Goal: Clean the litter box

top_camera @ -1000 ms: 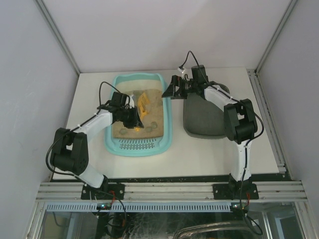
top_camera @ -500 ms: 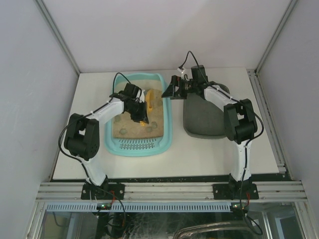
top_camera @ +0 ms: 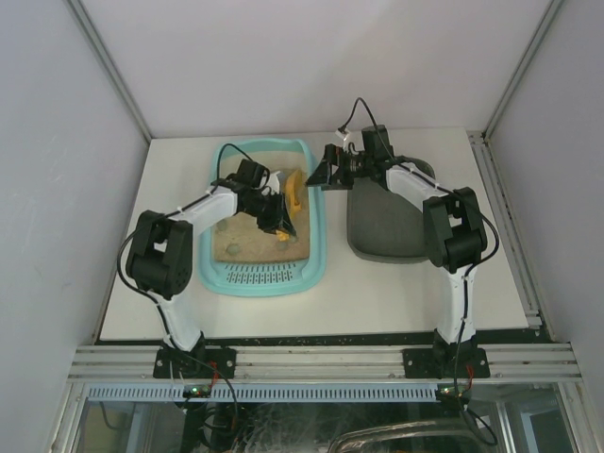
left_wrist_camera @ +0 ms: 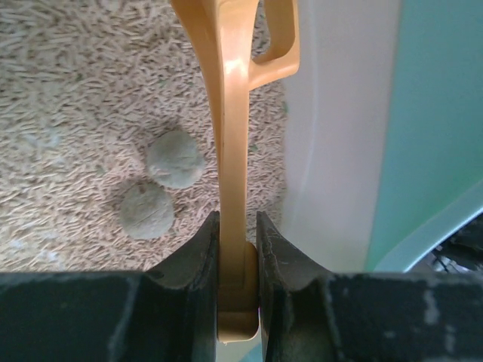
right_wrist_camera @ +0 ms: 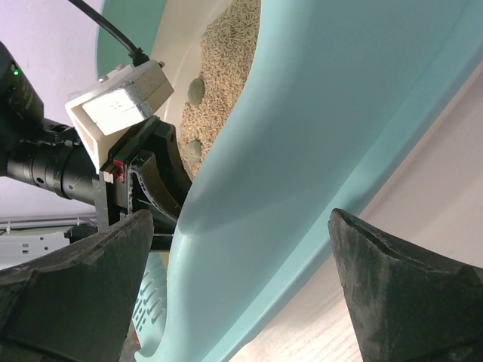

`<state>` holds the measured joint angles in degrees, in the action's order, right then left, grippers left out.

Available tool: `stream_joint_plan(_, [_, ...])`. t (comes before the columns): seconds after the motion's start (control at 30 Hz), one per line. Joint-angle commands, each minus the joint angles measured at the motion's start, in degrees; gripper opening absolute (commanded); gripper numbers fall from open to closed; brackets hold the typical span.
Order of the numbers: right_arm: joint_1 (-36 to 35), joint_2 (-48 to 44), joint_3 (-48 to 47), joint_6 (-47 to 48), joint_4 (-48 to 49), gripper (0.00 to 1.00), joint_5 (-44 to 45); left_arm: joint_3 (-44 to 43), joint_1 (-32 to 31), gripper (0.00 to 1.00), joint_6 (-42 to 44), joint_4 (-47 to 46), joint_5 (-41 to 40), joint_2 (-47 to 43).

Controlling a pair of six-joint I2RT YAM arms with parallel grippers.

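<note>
Robot lab test cell, not a home. White bench [top_camera: 377,293] is boxed in by blank white panels on aluminium corner posts [top_camera: 109,68]. A slotted extrusion rail [top_camera: 321,359] runs along the 6 o'clock edge, with left arm [top_camera: 156,274] and right arm [top_camera: 458,236] bolted to it and cabling exposed. Only props: litter box [top_camera: 319,245] toward 9 o'clock, dark grey tray [top_camera: 382,231] toward 3 o'clock.

The light turquoise rectangular plastic litter box [top_camera: 260,285] lies on the white table [top_camera: 377,293] left of centre, with its slotted grate end toward the near edge. The dark grey tray [top_camera: 377,231] lies to its right, apart. The orange plastic scoop [left_wrist_camera: 232,151] is inside the box, just beside the right wall. Two round grey clumps [left_wrist_camera: 175,159] lie on the tan sand [left_wrist_camera: 75,90] on the scoop's other side.
</note>
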<state>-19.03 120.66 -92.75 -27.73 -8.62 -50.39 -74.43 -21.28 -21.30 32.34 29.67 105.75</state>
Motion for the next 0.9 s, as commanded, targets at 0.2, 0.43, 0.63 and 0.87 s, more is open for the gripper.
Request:
stream_joint_plan(0.2, [-0.95,0.47,0.03,-0.49,2.73,1.0,-1.16,7.71,0.89,0.0,-7.81,-17.81,16.3,-1.52])
stream_joint_plan(0.43, [-1.53,0.34,0.54,-0.29,3.14,1.0,-1.4,8.99,1.32,0.0,-11.5,-27.61,20.26,-0.24])
stream_joint_plan(0.63, [-1.71,0.29,0.81,-0.43,3.6,1.0,-1.61,6.09,1.43,0.0,-9.37,-27.26,21.47,0.88])
stream_joint_plan(0.87, [-1.94,0.57,0.82,-0.57,3.79,1.0,-1.69,5.36,2.05,0.0,-6.08,-26.7,22.69,0.78])
